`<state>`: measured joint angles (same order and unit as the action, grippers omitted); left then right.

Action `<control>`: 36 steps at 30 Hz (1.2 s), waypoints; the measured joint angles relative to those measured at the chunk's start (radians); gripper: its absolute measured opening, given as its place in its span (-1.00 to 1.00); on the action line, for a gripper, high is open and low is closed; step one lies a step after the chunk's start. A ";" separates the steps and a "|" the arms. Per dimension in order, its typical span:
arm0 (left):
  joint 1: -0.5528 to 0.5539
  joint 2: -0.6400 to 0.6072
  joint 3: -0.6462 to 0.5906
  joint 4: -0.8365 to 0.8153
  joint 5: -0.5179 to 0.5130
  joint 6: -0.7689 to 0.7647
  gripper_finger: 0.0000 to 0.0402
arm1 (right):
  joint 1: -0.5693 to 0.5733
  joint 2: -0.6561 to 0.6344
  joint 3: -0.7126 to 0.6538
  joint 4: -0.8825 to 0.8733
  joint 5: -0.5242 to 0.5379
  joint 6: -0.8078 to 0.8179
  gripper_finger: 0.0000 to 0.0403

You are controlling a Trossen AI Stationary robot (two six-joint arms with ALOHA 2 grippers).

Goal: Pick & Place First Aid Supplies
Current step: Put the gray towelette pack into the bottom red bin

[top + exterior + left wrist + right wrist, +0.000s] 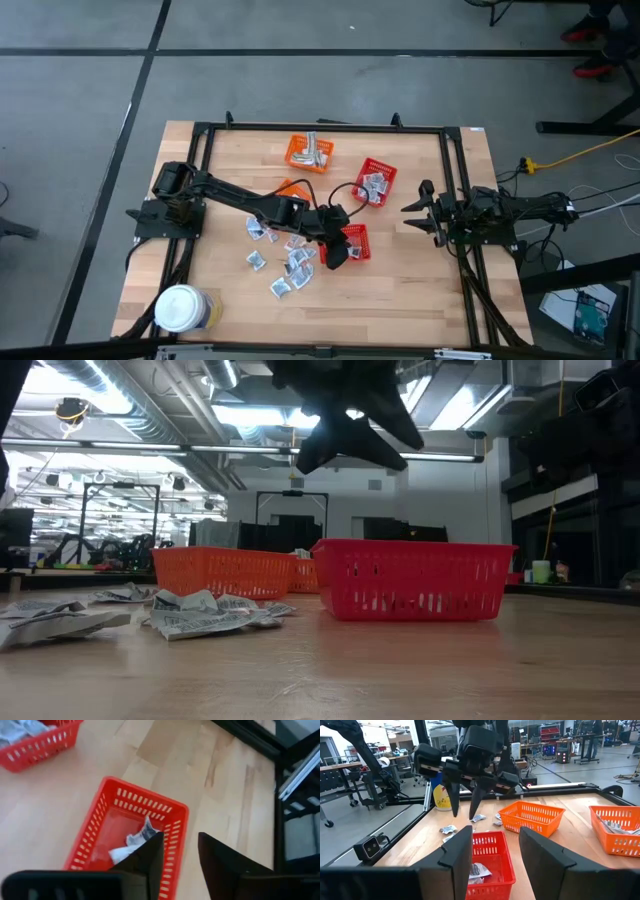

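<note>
Hovering over the red basket (100, 840), our left gripper (465, 800) has its fingers apart and holds nothing. Sachets lie inside; more sachets (285, 265) wait on the table (400, 290). They look light, crinkly: pinch an edge. Our right gripper (412, 212) waits open.

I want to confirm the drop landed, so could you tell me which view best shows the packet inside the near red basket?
The left wrist view: the packet lies in the red basket. The right wrist view shows it partly, as does the high view; the low view hides it.
</note>
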<state>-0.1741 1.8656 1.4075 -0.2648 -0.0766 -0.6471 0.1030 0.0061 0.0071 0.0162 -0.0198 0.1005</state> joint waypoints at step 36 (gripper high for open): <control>-0.457 -0.005 0.000 -0.384 -0.041 -0.257 -0.71 | 0.000 0.000 0.000 0.000 0.000 0.000 -0.19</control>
<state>-0.6309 1.8610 1.4077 -0.6488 -0.1175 -0.9044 0.1028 0.0063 0.0074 0.0162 -0.0198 0.1005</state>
